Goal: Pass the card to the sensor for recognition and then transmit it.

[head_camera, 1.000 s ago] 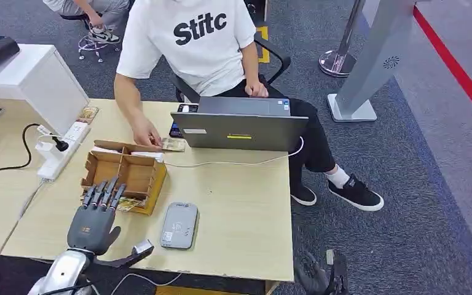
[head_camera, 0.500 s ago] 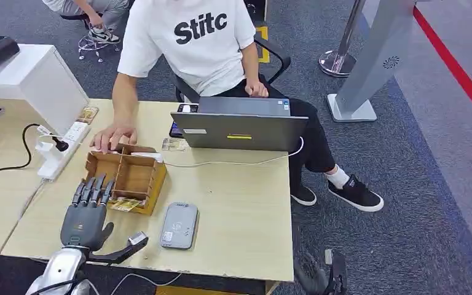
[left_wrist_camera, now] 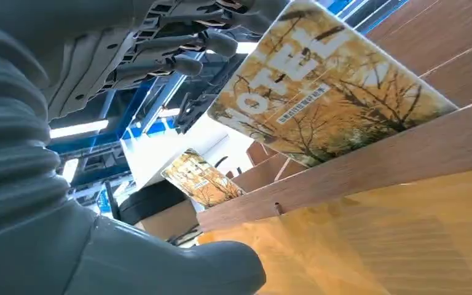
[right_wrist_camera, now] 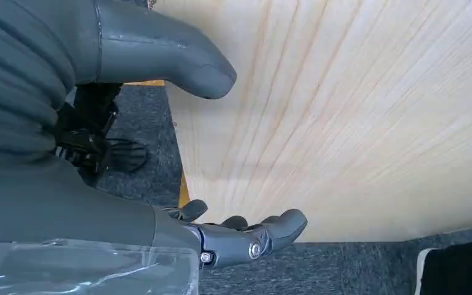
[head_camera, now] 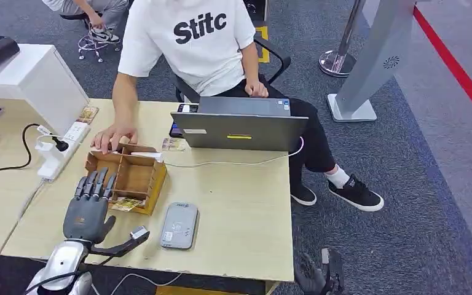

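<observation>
While my left hand (head_camera: 86, 212) hovered at the near edge of the wooden box (head_camera: 136, 175), its fingers (left_wrist_camera: 206, 43) were spread and held nothing, with the tips reaching toward the card (left_wrist_camera: 319, 101) but not yet on it. From the wrist camera that card leaned tilted against the box's front wall, a yellow autumn picture on its face, and a second card (left_wrist_camera: 200, 178) stood deeper in another compartment. From the head camera I saw the near card (head_camera: 125, 203) at the box's front corner, just beside my fingertips.

I judged the step to be the pick. To do it well I would bring the thumb under the card's free edge and the fingers over its face, then pinch gently, since a thin card slips or bends easily, and lift clear of the wall before swinging toward the grey reader (head_camera: 179, 225), which lay flat on the table (head_camera: 239, 209) just beside the box.

A person's hand (head_camera: 112, 136) rested on the box's far edge, so I would keep my reach short. My right hand (right_wrist_camera: 246, 236) hung below the table edge, loosely open and holding nothing.
</observation>
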`<action>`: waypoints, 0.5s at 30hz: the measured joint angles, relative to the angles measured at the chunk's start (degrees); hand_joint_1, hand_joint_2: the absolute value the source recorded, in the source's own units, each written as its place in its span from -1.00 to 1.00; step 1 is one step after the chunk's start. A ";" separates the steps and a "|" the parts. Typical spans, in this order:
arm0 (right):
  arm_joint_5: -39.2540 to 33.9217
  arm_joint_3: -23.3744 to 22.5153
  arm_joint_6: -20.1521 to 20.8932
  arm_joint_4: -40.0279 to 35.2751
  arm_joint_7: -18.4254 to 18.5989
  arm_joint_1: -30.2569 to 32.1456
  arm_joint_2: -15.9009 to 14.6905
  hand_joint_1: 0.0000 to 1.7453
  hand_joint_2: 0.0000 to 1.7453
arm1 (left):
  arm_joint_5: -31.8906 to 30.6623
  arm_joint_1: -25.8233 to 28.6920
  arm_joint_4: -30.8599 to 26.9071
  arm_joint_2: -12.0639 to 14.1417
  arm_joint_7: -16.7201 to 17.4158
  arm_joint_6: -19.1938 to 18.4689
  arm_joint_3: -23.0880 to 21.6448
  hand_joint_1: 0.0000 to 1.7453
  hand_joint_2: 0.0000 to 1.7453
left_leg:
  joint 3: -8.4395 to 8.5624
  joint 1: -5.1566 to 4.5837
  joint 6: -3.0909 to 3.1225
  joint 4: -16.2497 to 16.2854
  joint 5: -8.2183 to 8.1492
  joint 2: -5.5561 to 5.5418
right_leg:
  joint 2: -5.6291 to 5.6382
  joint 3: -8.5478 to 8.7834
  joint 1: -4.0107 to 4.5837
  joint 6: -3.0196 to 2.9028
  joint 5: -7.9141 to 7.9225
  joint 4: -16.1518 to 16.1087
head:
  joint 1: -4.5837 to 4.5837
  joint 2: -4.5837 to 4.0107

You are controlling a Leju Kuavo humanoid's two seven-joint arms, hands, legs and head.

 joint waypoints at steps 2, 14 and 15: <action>0.13 -0.07 0.04 0.00 0.00 -0.01 0.04 -1.00 1.00 | 0.00 -0.11 0.28 -0.20 -1.01 0.31 -0.11 -1.00 1.00 | 0.00 0.00 0.00 0.00 0.00 0.00 | 0.00 0.00 0.00 0.00 0.00 0.00 | 0.00 0.00; 0.79 -0.63 0.20 0.00 0.13 -0.12 0.07 -1.00 1.00 | 0.72 -0.12 1.53 -2.49 -8.83 0.94 0.09 1.00 1.00 | 0.00 0.00 0.00 0.00 0.00 0.00 | 0.00 0.00 0.00 0.00 0.00 0.00 | 0.00 0.00; 0.81 -0.68 0.20 0.00 0.13 -0.12 0.07 -1.00 1.00 | 0.72 -0.12 1.53 -2.65 -8.90 0.94 0.20 1.00 1.00 | 0.00 0.00 0.00 0.00 0.00 0.00 | 0.00 0.00 0.00 0.00 0.00 0.00 | 0.00 0.00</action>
